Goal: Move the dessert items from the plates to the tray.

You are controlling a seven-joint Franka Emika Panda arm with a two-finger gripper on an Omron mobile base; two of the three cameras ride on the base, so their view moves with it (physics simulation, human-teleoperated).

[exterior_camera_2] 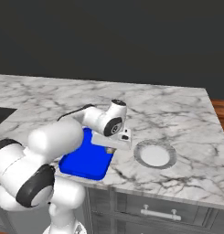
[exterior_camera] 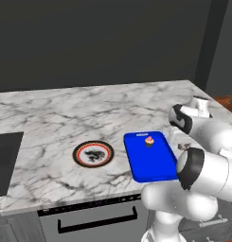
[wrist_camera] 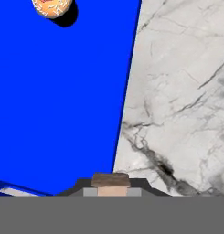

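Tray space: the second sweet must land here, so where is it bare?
The tray is bare below the cupcake, down to its near rim. The only crowded spot is its far end, around the cupcake.

Rendered kitchen: marble counter [exterior_camera: 65,118], dark cooktop [exterior_camera: 6,160] inset, oven handle [exterior_camera: 96,222] below, drawer pull [exterior_camera_2: 159,212].

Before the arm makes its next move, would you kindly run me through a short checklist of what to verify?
1. Cupcake on the blue tray: ok.
2. Patterned plate emptied: ok.
3. Pale plate emptied: ok.
4. Brown lump held in the pincer: ok, it sits between the tips.
5. Lump above the tray: not ok, it hangs at the tray's edge.
6. Height over the tray: cannot tell.
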